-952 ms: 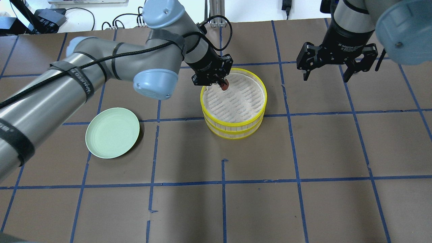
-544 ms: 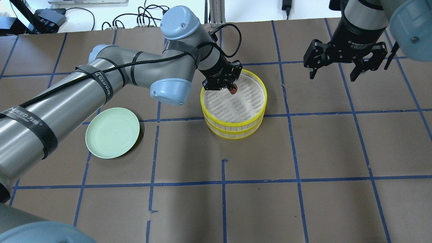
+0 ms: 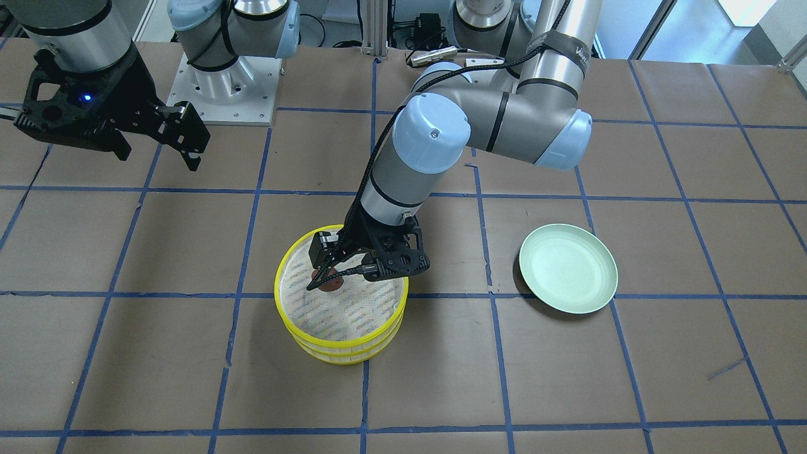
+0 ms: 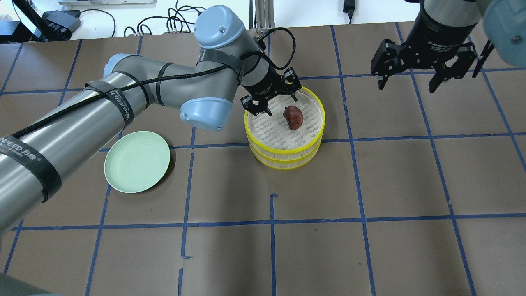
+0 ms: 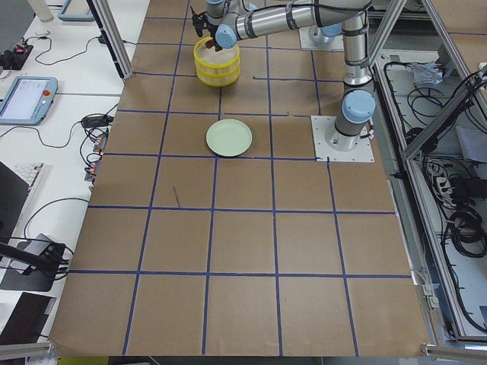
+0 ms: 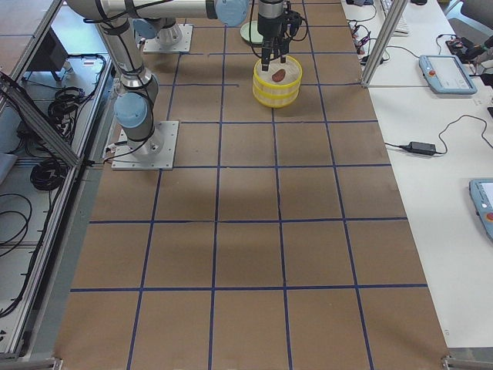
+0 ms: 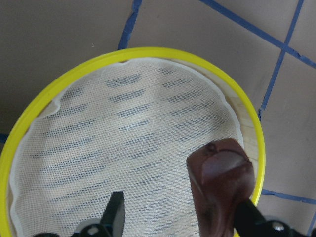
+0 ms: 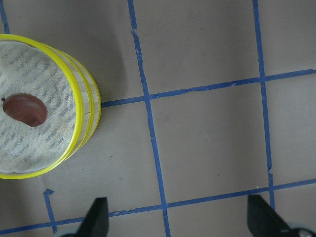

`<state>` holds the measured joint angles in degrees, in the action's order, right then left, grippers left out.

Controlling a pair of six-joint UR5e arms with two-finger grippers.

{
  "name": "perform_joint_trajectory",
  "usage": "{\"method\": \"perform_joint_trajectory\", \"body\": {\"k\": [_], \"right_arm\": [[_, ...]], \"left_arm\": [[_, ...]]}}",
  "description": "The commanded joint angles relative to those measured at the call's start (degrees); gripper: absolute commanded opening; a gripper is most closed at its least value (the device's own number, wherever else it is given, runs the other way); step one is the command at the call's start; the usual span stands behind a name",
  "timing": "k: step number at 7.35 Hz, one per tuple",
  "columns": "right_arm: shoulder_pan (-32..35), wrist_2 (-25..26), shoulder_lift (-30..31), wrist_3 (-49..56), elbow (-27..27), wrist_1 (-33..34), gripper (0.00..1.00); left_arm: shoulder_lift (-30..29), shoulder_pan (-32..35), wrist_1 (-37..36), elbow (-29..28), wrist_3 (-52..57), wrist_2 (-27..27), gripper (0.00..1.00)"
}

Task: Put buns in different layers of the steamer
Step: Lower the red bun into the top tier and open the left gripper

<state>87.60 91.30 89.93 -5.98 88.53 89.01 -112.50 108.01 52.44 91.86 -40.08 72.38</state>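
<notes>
Two yellow-rimmed steamer layers (image 4: 287, 158) stand stacked, one on the other, mid-table; they also show in the front view (image 3: 340, 343). The dark reddish-brown bun (image 4: 293, 116) lies on the top layer's white cloth liner. My left gripper (image 4: 280, 103) hovers open just above that layer, and the bun (image 7: 222, 182) lies close beside one fingertip (image 7: 116, 212). My right gripper (image 4: 408, 84) is open and empty, high at the far right; its wrist view shows the bun (image 8: 24, 109) and the stack (image 8: 81, 133). The white bun is not in view.
An empty pale green plate (image 4: 137, 161) lies on the table left of the stack, also in the front view (image 3: 567, 269). The brown table cover carries a blue tape grid. Cables and the arm bases sit at the far edge.
My left gripper moved over the top layer, opened and let go of the brown bun, which now lies on the liner. My right gripper drifted slightly right and away.
</notes>
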Motion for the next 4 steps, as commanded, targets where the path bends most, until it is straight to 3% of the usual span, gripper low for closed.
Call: {"method": "perform_joint_trajectory", "body": {"k": [1,2,3,4], "right_arm": [[0.0,0.0,0.1,0.0,0.0,0.1,0.99],[0.1,-0.1,0.1,0.0,0.1,0.2,0.99],[0.3,-0.1,0.0,-0.1,0.1,0.4,0.99],[0.5,-1.5,-0.2,-0.3,0.1,0.5,0.99]], "left_arm": [[3.5,-0.4,1.8,-0.7,0.1,0.2,0.79],[7.4,-2.0,6.8,-0.9,1.0,1.9,0.80],[11.6,-6.4,12.0,-0.6,3.6,8.6,0.91],[15.9,-10.7,18.9,-1.1,15.5,12.8,0.91]]}}
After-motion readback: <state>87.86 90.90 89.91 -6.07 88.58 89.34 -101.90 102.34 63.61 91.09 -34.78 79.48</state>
